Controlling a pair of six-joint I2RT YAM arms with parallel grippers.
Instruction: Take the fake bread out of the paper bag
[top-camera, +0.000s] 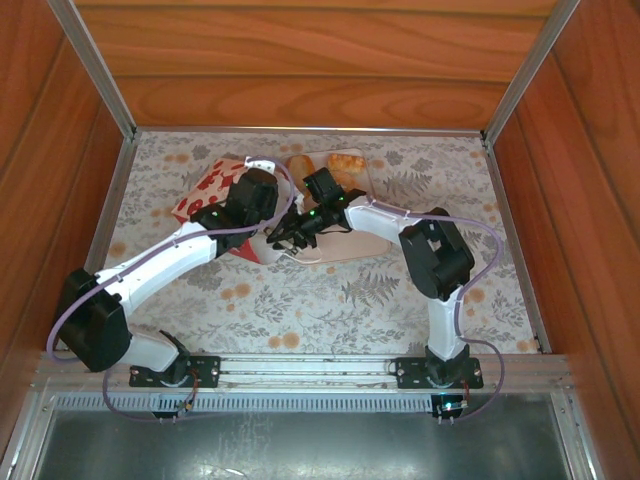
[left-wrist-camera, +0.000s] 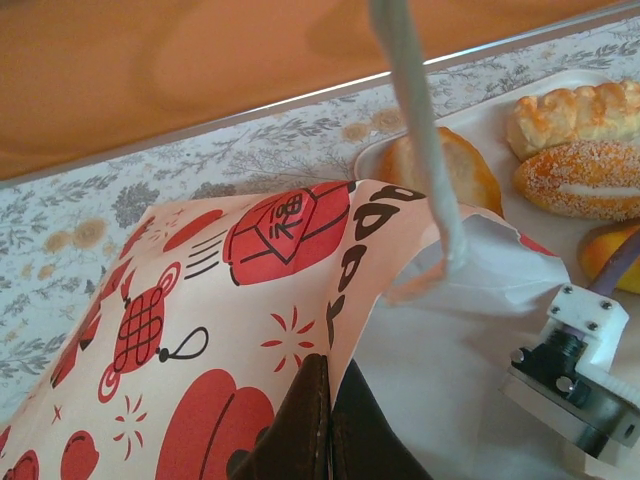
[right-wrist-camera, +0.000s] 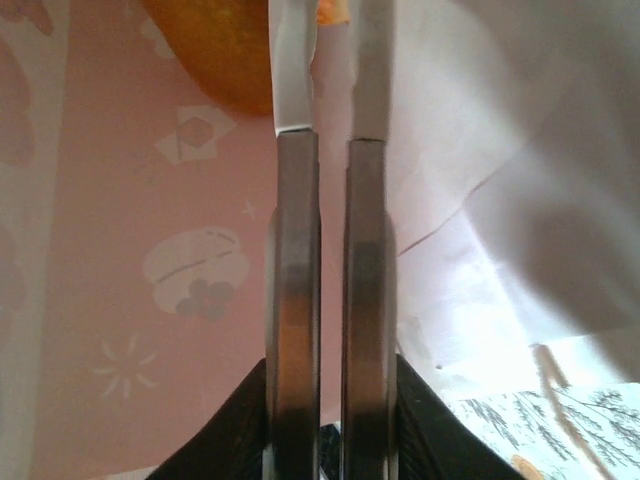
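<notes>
The paper bag (top-camera: 205, 190) lies on its side at the back left, white with red prints (left-wrist-camera: 200, 300), its mouth facing the tray. My left gripper (left-wrist-camera: 335, 375) is shut on the bag's upper mouth edge, holding it up. My right gripper (top-camera: 280, 238) reaches into the mouth. In the right wrist view its fingers (right-wrist-camera: 332, 20) stand closed to a narrow slit inside the bag (right-wrist-camera: 130, 250). A golden-orange fake bread (right-wrist-camera: 215, 55) sits at the tips, a sliver of it between them. Other breads lie on the tray: a roll (left-wrist-camera: 470, 170), a loaf (left-wrist-camera: 575, 110) and a seeded oval (left-wrist-camera: 585, 178).
The pale tray (top-camera: 370, 245) lies right of the bag under my right arm. The bag's white cord handle (left-wrist-camera: 415, 120) hangs across the left wrist view. Wooden walls (top-camera: 300, 70) close in the flowered table on three sides.
</notes>
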